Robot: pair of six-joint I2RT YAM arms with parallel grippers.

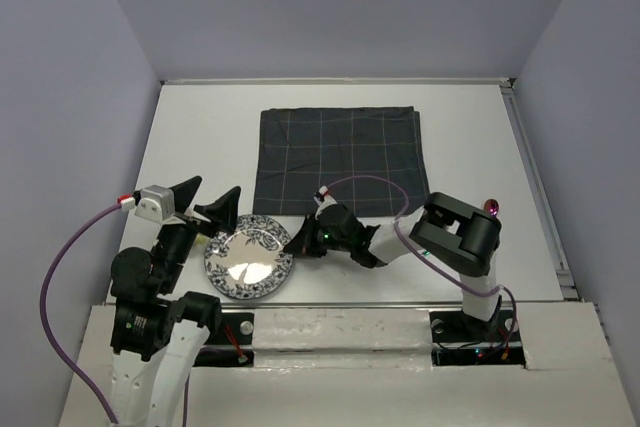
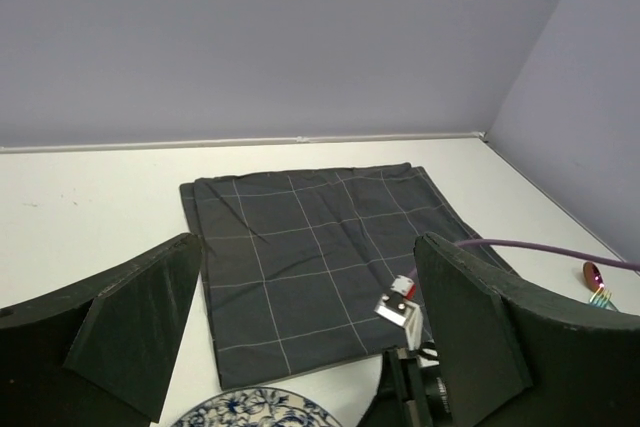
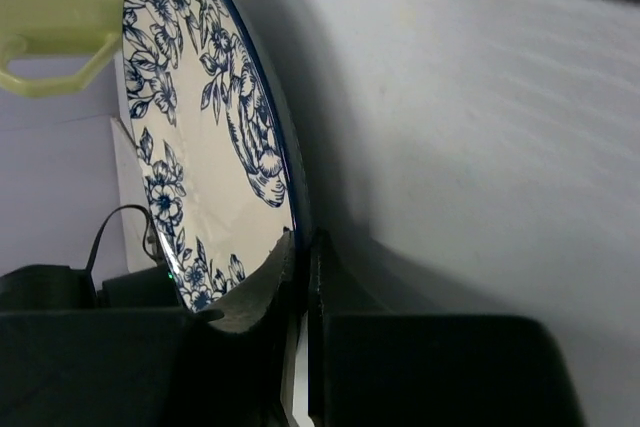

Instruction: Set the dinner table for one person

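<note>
right gripper (image 1: 303, 244): clamped on plate (image 1: 248, 264) rim | left gripper (image 1: 205, 202): spread wide, empty, beside plate | plate: near edge of table (image 1: 200, 137), left of centre | table: beneath both arms | cloth (image 1: 340, 160): mid-table, toward far edge

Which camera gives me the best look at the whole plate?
Top external: the whole plate shows, the right gripper at its right rim. Right wrist sees part of it close and obliquely, rim pinched between its fingers. Left wrist catches only a sliver at the bottom edge.
</note>
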